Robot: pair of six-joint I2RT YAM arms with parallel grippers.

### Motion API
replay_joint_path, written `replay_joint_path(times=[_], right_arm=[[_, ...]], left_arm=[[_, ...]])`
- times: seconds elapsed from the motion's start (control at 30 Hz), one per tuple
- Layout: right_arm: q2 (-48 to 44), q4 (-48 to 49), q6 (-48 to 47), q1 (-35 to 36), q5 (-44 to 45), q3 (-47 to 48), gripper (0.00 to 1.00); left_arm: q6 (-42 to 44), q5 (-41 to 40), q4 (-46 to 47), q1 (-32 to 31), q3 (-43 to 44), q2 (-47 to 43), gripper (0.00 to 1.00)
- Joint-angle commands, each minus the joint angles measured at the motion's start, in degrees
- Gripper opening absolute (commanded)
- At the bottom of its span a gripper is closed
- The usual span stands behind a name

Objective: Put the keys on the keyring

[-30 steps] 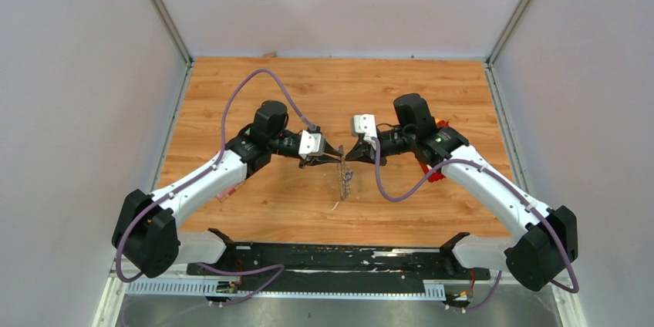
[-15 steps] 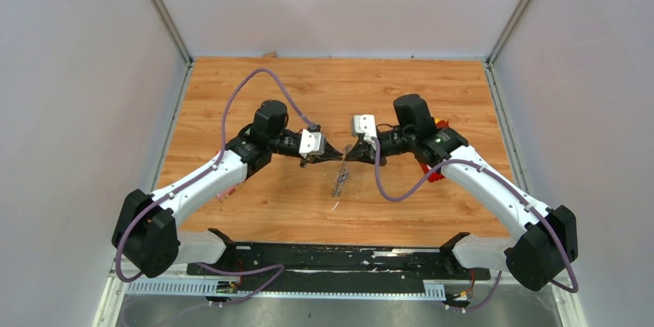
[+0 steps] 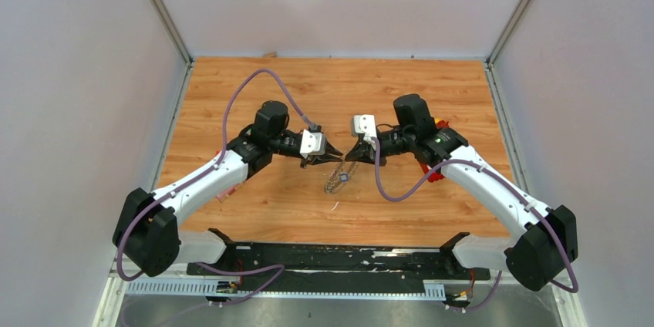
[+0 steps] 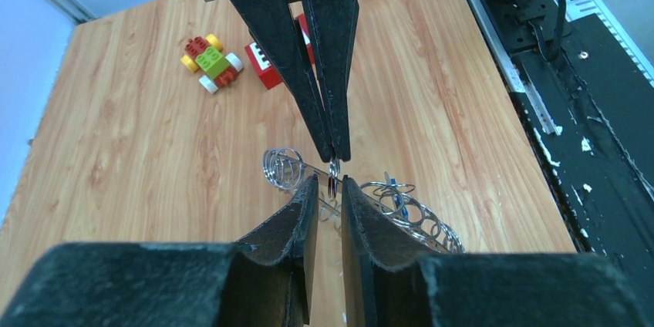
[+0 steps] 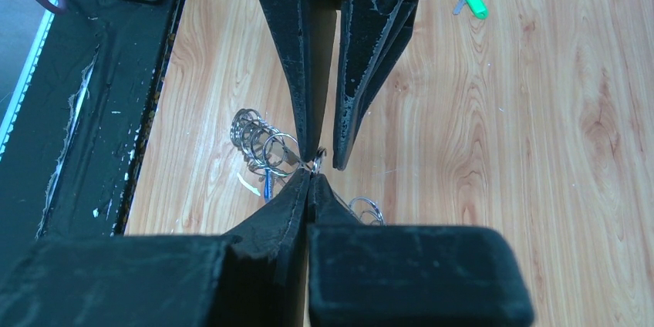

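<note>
**While Two Hands Meet Tip to Tip, the Keyring Hangs Between Them**

As both arms reach in from their bases at the near corners, they mirror each other over the middle of the counter (image 3: 324, 88). Each white link slants up and inward, bends at a black elbow, and turns its wrist toward the centre, so the two hands point at each other nose to nose. A purple cable arcs over each arm.

The left hand (image 4: 329, 181) stands slightly spread, with a narrow gap between its fingers. A thin wire loop sits in that gap, but I cannot tell whether either pad presses on it. The right hand (image 5: 311, 174) is pressed together, and that small loop of the keyring (image 3: 337, 180) comes out right at its tips, so it appears to pinch the wire.

From that point the keyring trails down and toward the near edge as a string of silver rings, just under the meeting tips. The blue key (image 4: 396, 197) sits among those rings; whether it is threaded on cannot be told. The green key (image 5: 475, 3) lies flat on the counter, well apart from both hands.

Beyond the right hand a small toy car (image 4: 208, 62) of coloured bricks stands near a red block (image 4: 264, 63) with white squares. Any marking on the arms' casings is too small to read.
</note>
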Motion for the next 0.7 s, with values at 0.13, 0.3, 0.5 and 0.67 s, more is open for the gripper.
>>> replay_joint_path(times=[0.13,0.3,0.5,0.67], right_arm=[[-1.6,2.8,-0.1,-0.2,-2.9,0.2,0.00],[-1.5,2.8,-0.1,-0.2,-3.0,0.2,0.00],[-1.5,3.2,-0.1,-0.2,-2.1,-0.2,0.00],[-0.7,3.6,0.0,-0.2,2.0,-0.7,0.09]], left_arm=[[0.2,-0.1,1.8,-0.4,-0.3,0.8,0.22],[-0.5,0.0,2.4,-0.4,-0.2,1.0,0.16],[-3.4,-1.1,3.3,-0.5,0.0,0.9,0.00],[-8.6,-8.2,-4.6,-0.8,4.3,-1.0,0.00]])
